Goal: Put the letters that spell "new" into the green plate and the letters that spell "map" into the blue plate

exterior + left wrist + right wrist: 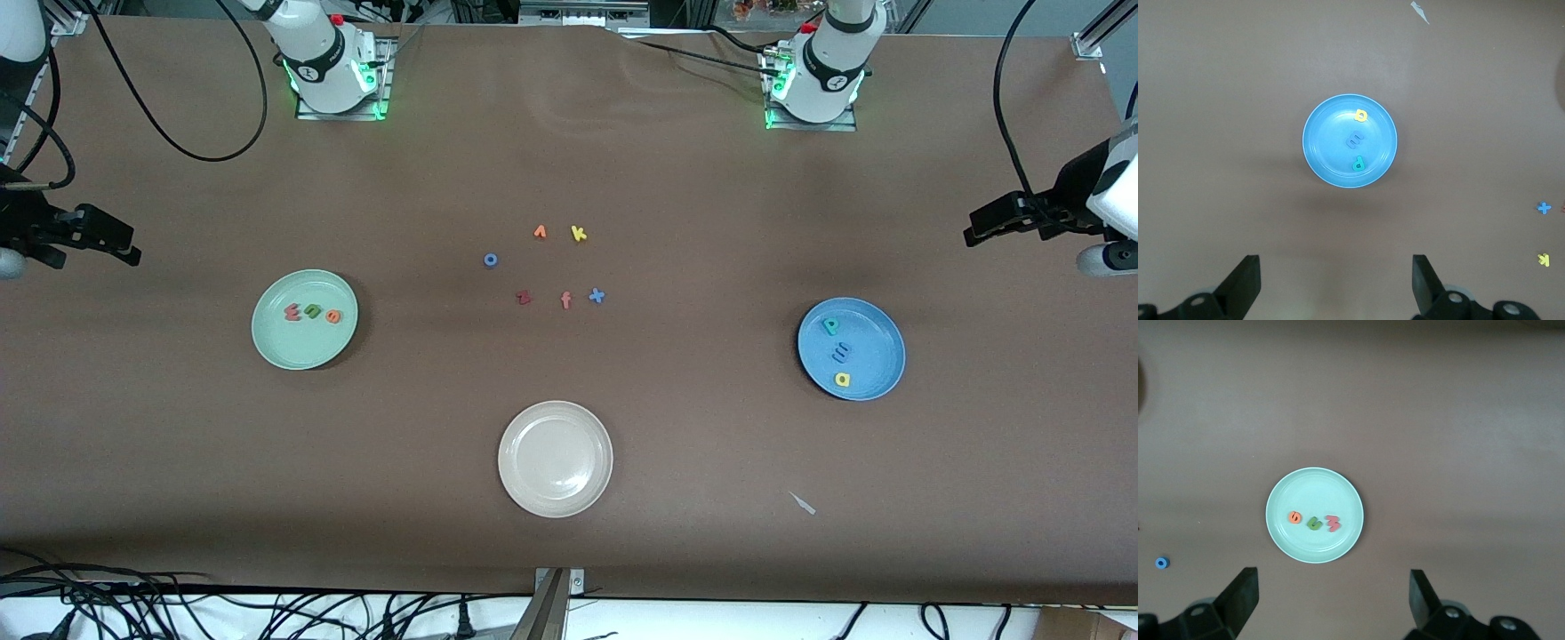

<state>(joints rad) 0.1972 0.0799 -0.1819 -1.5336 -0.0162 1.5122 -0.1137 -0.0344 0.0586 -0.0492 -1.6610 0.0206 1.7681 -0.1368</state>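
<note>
The green plate [284, 342] lies toward the right arm's end and holds the pinkish-red w [292, 311], the green n [313, 310] and the orange e [333, 316]. The blue plate [876, 342] lies toward the left arm's end and holds the teal p [831, 326], the blue m [841, 354] and the yellow a [842, 380]. My left gripper [1337, 280] hangs open and empty, high above bare table beside the blue plate [1328, 143]. My right gripper [1333, 597] is likewise open and empty, high beside the green plate [1315, 550].
A cream-white plate [556, 498] sits near the front camera, mid-table. Loose letters lie in the middle: an orange one [540, 233], yellow k [579, 234], blue o [490, 260], dark red z [524, 298], pink f [565, 300] and blue x [597, 296].
</note>
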